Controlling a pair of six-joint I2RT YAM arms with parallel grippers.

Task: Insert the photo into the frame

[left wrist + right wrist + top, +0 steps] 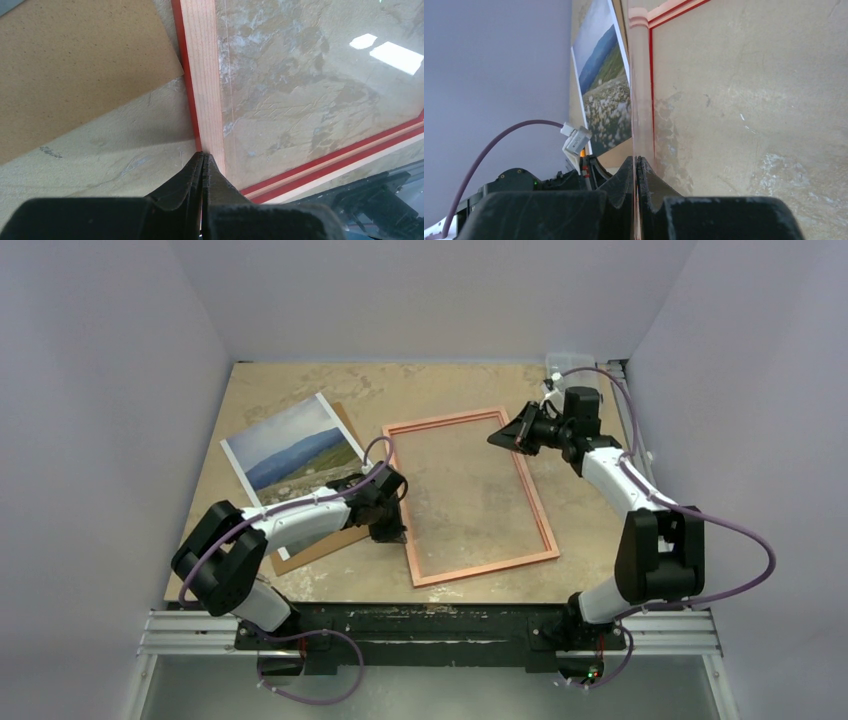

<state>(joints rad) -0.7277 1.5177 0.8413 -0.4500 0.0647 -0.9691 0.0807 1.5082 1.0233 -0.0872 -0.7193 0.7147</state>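
Nothing is inserted yet: the landscape paper photo (290, 450) lies face up beside the empty copper-coloured rectangular frame (541, 510) on the table (450, 380). Your left hand (392, 535) and right hand (497, 438) are both fully closed, the left at its rim, the right well above it.

My left arm (300, 521) and right arm (612, 475) are white tubes joined by chunky black joints. The left hand (392, 531) and right hand (497, 439) are matte black and taper to notched wedges. A purple cable (534, 121) loops along each arm. At the lower left of the right wrist view it ends in a white plug (575, 140).
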